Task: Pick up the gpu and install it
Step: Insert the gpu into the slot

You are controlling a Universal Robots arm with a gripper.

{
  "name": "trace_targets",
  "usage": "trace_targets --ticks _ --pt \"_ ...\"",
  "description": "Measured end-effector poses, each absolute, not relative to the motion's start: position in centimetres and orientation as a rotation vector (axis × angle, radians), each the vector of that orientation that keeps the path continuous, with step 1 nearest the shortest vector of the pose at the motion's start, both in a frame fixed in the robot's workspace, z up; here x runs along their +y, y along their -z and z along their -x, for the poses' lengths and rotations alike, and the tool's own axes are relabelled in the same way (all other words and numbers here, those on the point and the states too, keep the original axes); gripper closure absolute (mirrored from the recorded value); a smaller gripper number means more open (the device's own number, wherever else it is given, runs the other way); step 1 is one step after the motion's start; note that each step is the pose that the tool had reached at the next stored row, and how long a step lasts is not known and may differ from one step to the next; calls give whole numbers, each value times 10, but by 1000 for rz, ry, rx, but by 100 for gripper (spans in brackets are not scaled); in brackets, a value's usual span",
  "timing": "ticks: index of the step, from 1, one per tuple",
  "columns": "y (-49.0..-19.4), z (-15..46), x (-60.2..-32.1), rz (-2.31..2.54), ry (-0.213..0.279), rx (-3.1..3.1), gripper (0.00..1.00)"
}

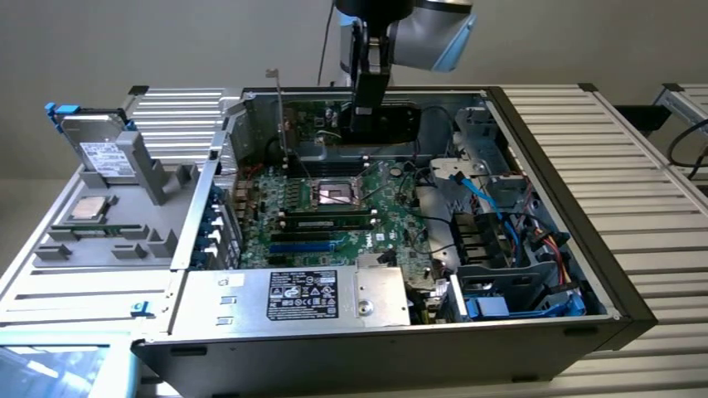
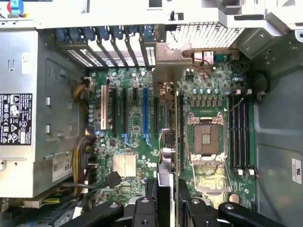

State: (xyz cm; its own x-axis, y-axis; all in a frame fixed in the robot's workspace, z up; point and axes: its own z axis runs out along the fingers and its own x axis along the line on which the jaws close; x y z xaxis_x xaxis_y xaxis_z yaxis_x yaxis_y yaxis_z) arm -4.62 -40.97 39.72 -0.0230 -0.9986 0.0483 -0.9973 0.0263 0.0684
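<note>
Clamping the gpu (image 1: 387, 124), pincer (image 2: 166, 187) over open computer case (image 1: 387, 365) (motherboard (image 1: 393, 224) exposed), slatted white table (image 1: 619, 141) beneath, grey wall (image 1: 166, 41) behind

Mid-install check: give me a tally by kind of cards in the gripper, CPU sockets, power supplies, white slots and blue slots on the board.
gpu, clamped in the gripper: 1
CPU socket: 1
power supply: 1
white slot: 1
blue slot: 1
Total: 5
</note>
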Motion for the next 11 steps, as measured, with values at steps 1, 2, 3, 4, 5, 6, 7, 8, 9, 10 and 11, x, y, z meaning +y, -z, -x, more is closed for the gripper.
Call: trace_targets --ticks 1,2,3,4,5,6,7,8,9,10,11 --pt "-397 46 -410 -2131 36 -2183 72" --pt "-396 47 -410 -2127 43 -2180 72" --pt "-395 47 -410 -2127 44 -2179 72" --pt "-394 47 -410 -2126 44 -2179 72" --pt "-393 48 -410 -2127 45 -2180 72" --pt "-392 50 -410 -2127 44 -2181 72" --pt "-390 52 -410 -2128 42 -2182 72" --pt "-389 55 -410 -2130 39 -2183 72" --pt "-387 58 -410 -2131 36 -2185 72" --pt "-386 61 -410 -2132 33 -2187 72" --pt "-385 64 -410 -2134 30 -2188 72"
